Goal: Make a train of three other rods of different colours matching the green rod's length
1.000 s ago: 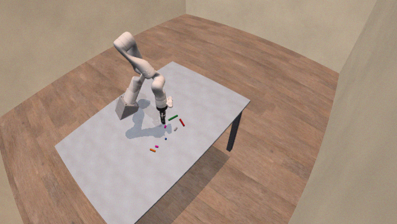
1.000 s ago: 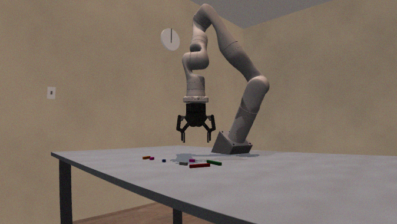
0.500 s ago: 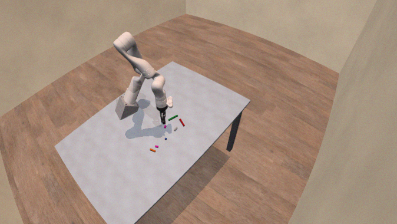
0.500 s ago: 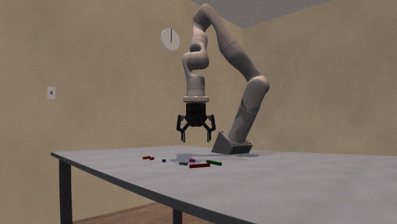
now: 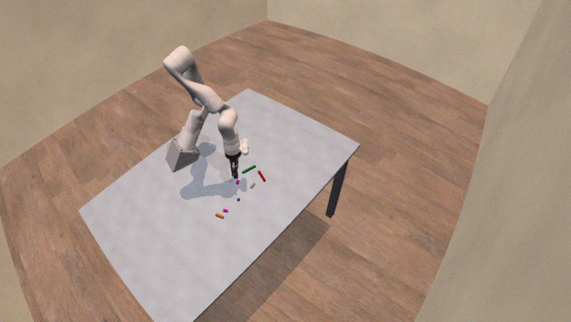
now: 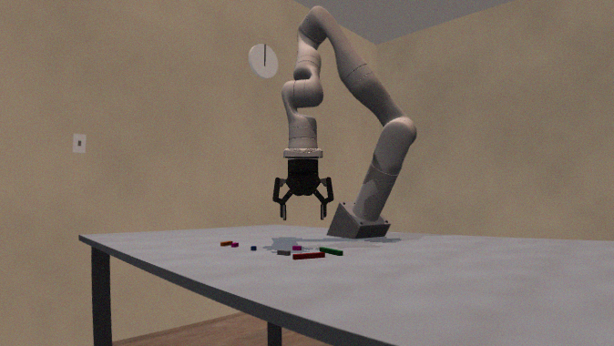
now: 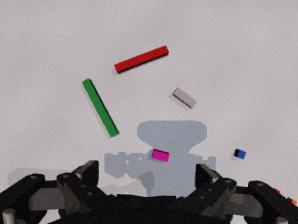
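My gripper (image 6: 302,211) hangs open and empty well above the table, over a magenta rod (image 7: 160,155) that lies flat in its shadow; that rod also shows in the top and exterior views (image 5: 237,181) (image 6: 297,248). The green rod (image 7: 100,107) (image 5: 248,169) (image 6: 331,250) lies to one side. The red rod (image 7: 141,59) (image 5: 262,175) (image 6: 309,256) and the grey rod (image 7: 184,98) (image 5: 252,185) (image 6: 283,252) lie apart beyond it. The small blue rod (image 7: 240,153) (image 5: 238,199) (image 6: 253,248) lies alone. A second magenta rod (image 5: 225,210) (image 6: 234,244) and the orange rod (image 5: 218,215) (image 6: 226,243) lie close together farther off.
The arm's base (image 5: 182,155) stands on the table behind the rods. The table's long edge (image 5: 296,220) runs some way past the red rod.
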